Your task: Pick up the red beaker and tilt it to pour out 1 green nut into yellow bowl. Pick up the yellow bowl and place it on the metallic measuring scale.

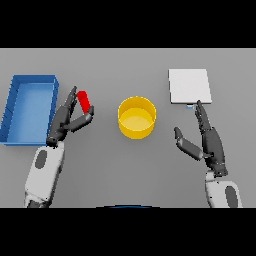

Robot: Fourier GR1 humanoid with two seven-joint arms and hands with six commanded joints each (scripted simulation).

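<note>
1. Nearest to us, we see the right hand [211, 142] over the grey table [105, 170], on the right side. Its fingers are straight and point away from us, the thumb spread out to the left. It holds nothing and touches nothing that we can make out.
2. On the other side, the left hand [66, 121] reaches up from the lower left. Its fingers and thumb are apart, with the red beaker [84, 101] between them at their tips. We cannot tell whether they press on it or only frame it.
3. The red beaker stands upright on the table.
4. The yellow bowl [136, 117] sits between the two hands, near the middle of the table, to the right of the beaker and apart from it. We cannot see a nut in it.
5. A blue tray [15, 102] lies just left of the left hand.
6. Farther back on the right, the pale square scale [189, 85] lies just beyond the right hand's fingertips.
</note>
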